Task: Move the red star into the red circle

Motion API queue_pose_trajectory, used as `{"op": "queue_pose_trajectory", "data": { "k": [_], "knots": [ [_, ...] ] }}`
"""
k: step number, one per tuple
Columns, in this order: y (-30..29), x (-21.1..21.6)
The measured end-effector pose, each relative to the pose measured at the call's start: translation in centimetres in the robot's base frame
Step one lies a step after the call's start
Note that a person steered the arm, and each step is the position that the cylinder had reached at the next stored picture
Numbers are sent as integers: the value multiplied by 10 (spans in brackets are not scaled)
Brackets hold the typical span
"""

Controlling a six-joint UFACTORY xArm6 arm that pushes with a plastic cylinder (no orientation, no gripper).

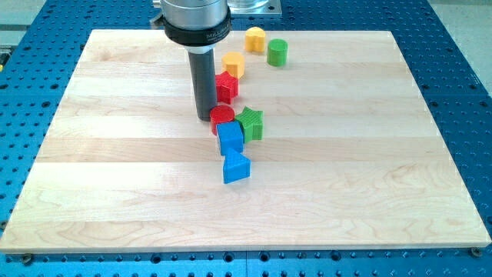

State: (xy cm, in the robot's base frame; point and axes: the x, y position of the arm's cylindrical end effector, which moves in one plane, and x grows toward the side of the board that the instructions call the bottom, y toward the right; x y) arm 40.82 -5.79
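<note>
The red star (226, 86) lies near the board's upper middle, partly hidden on its left by my dark rod. The red circle (223, 116) lies just below it, a short gap apart, touching the blue cube (230, 138) beneath it and the green star (250, 123) to its right. My tip (204, 117) rests on the board just left of the red circle and below-left of the red star, close to or touching both.
A yellow block (234, 64) sits just above the red star. Another yellow block (254, 37) and a green cylinder (277, 52) lie near the top. A blue triangle (236, 168) lies below the blue cube. The wooden board (92, 169) sits on a blue perforated table.
</note>
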Motion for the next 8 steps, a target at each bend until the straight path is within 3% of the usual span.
{"op": "queue_pose_trajectory", "data": {
  "k": [1,2,4,8],
  "knots": [
    [-34,-41],
    [-19,-76],
    [29,-63],
    [57,-35]
  ]
}}
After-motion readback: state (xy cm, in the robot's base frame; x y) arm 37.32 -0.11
